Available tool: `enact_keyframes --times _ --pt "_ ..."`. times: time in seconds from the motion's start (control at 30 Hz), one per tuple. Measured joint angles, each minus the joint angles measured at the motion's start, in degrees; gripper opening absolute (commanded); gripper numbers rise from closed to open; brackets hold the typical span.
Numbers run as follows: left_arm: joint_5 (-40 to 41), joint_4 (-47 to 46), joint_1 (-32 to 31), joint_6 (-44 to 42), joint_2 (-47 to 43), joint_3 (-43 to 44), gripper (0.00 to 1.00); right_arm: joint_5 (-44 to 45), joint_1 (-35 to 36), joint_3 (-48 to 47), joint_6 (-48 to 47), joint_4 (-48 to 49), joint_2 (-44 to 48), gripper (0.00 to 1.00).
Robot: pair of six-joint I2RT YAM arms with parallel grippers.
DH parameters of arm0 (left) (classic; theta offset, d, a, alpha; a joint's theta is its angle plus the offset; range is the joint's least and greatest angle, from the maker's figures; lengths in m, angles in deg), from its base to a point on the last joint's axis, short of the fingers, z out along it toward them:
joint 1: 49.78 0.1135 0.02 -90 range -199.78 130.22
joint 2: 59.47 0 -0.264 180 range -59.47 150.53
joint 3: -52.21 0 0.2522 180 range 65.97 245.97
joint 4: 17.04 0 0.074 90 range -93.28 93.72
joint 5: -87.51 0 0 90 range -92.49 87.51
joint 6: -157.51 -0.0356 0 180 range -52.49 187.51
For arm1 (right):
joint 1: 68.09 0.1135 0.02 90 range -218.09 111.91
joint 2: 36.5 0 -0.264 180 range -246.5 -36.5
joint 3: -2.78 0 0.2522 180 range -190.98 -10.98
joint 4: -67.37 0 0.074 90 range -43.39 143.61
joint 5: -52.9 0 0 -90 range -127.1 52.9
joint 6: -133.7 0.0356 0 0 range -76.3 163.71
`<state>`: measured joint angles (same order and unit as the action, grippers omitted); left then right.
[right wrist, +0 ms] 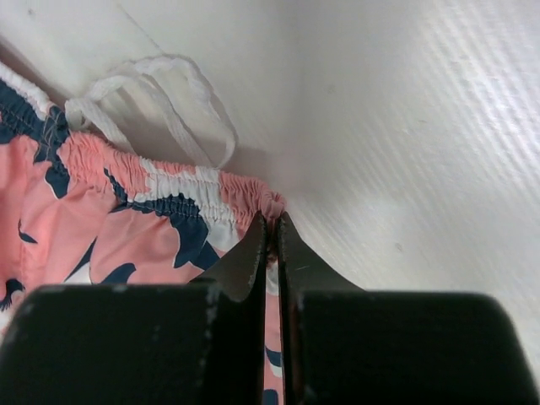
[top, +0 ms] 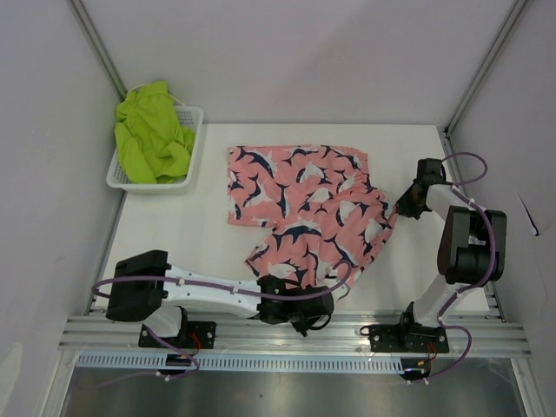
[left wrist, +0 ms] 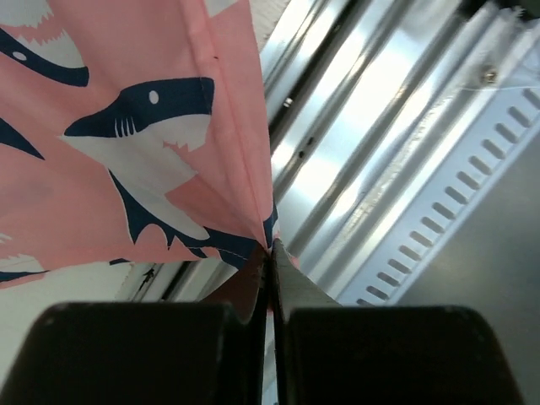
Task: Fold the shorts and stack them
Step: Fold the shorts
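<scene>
Left jaws clench a hem corner of the pink shark-print shorts [left wrist: 126, 126], right jaws the waistband end; the cloth spans between them, likely ready for a fold. The lime green shorts [top: 152, 139] lie in the basket [top: 195, 117], well beyond the left jaws.

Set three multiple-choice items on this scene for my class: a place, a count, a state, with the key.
1. Where are the green shorts? A in the white basket; B spread out flat; C hanging from an arm.
2. How many pairs of shorts show? A one; B two; C three.
3. The left gripper is: A open; B shut on the pink shorts; C shut on nothing.
Key: 1 A, heaped in the basket; 2 B, one green, one pink; 3 B, it pinches a pink corner.
</scene>
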<state>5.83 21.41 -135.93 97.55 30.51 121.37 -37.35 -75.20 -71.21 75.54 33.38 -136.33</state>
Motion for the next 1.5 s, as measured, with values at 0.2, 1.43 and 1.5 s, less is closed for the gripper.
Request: enact_keyframes --times 0.2,1.43,1.5 --pt "-1.4 3.0 -2.7 0.4 0.0 5.0 0.00 4.2 -1.0 -1.6 0.8 -7.1 2.2 0.00" --pt "-15.8 18.5 42.9 -12.7 -16.8 20.9 0.00 -8.5 -4.8 -19.0 11.7 -12.6 7.8 0.00" --pt "-16.7 19.7 46.2 -14.2 -14.4 25.1 0.00 -9.8 -4.8 -19.4 13.2 -10.5 6.9 0.00"
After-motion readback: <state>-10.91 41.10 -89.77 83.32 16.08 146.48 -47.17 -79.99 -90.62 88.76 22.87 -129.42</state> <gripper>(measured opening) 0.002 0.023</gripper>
